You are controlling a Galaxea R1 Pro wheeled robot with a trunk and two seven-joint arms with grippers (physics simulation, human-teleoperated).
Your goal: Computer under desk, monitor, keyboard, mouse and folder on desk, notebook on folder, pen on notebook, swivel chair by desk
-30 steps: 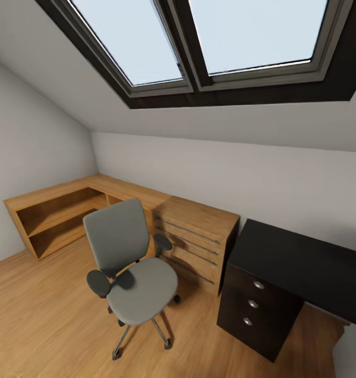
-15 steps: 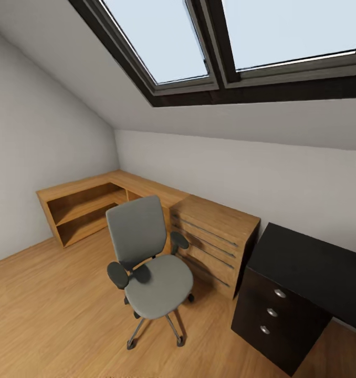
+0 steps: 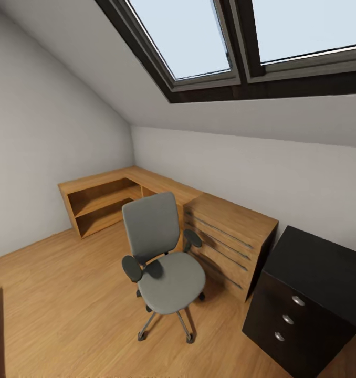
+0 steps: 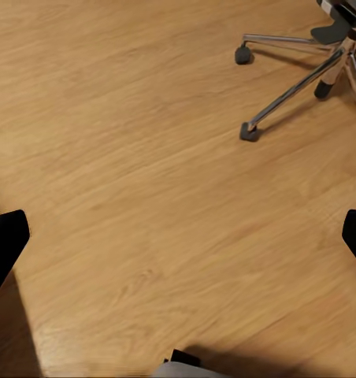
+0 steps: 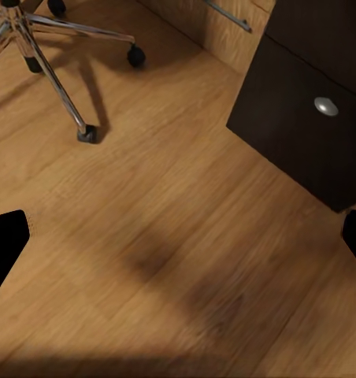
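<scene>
From the head view, the swivel chair (image 3: 165, 265) stood on the wood floor (image 3: 67, 294), just beside a low oak chest (image 3: 230, 236) with long bar handles. Its back faced the wall and its seat pointed out into the room. The seat looked bare. The desk (image 3: 325, 268) was black and shiny, with a drawer unit (image 3: 288, 325) and round silver knobs, and its long side ran off to the right. It stood a little apart from the chair. The chair is likely light to push, since it rolls on little wheels. The best place to hold it is probably the stiff back or a padded armrest (image 3: 132, 268).

From the left wrist view, the left fingers (image 4: 6, 244) were spread wide apart, holding nothing, above the floor. The chair's shiny legs (image 4: 292, 90) were near.

From the right wrist view, the right fingers (image 5: 5, 244) were also wide apart and holding nothing. A dark drawer with a silver knob (image 5: 326, 105) was near.
</scene>
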